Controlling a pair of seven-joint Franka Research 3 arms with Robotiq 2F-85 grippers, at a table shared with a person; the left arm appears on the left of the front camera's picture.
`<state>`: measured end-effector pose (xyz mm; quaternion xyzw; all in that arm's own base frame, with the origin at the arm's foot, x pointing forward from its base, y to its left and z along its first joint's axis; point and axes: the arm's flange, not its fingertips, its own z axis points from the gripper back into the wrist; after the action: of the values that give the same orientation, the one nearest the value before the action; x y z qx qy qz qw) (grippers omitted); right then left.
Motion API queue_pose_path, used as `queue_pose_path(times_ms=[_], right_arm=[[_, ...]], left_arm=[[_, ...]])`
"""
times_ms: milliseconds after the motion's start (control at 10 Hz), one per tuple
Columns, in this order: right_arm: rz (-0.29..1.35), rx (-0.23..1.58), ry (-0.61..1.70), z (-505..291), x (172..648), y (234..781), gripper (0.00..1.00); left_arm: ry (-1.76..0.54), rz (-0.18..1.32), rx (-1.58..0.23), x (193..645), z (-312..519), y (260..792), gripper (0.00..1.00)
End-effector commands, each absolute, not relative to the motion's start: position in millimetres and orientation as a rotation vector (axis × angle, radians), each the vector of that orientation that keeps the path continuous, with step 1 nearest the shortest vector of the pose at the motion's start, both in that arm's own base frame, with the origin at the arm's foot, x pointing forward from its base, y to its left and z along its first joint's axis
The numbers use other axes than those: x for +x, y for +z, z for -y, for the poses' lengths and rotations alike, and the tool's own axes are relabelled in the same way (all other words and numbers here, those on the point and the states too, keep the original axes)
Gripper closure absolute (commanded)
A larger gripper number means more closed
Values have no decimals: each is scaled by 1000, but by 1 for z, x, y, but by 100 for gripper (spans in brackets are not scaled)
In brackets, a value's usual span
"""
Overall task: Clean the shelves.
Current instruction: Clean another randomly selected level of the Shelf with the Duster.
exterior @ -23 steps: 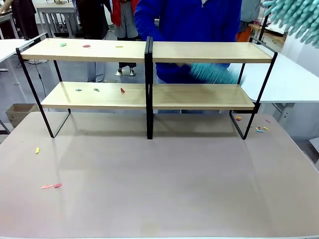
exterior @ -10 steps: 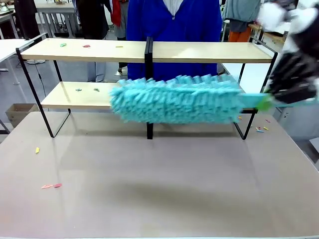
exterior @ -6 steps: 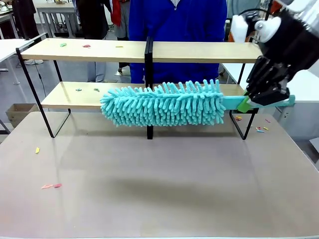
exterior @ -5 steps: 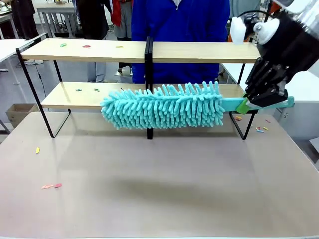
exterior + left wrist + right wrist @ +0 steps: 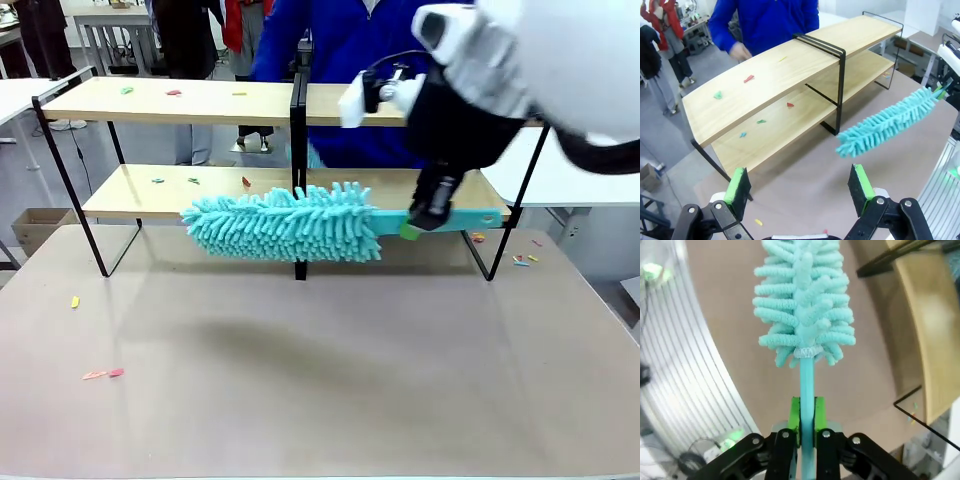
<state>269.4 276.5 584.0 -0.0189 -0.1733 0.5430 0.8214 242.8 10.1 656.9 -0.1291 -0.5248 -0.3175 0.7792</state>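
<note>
By the shelves (image 5: 200, 100), right gripper (image 5: 807, 416) pinches the duster (image 5: 285, 225) by its stiff handle (image 5: 807, 375); fluff's soft, light; left gripper (image 5: 800, 184) gapes.

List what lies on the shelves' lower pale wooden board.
A teal scrap, a green scrap and a red scrap lie on the left half of the board. The fluffy turquoise duster hides its middle in the front view.
</note>
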Motion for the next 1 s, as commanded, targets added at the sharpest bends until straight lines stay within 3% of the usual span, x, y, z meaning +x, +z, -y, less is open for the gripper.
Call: queue_pose_path(times_ms=[0,100,400,600,900], right_arm=[[402,-161,954,-312,267,581,88],[378,-206,1048,-322,259,576,88],[288,81,1240,-256,252,585,88],[317,199,1277,-202,229,590,88],[390,227,1252,-181,218,591,88]], left_arm=[[-684,1134,-284,243,-10,656,0],[-684,1134,-284,243,-10,656,0],[-684,1134,-284,243,-10,656,0],[-684,1134,-284,243,-10,656,0],[-684,1134,-284,243,-10,656,0]])
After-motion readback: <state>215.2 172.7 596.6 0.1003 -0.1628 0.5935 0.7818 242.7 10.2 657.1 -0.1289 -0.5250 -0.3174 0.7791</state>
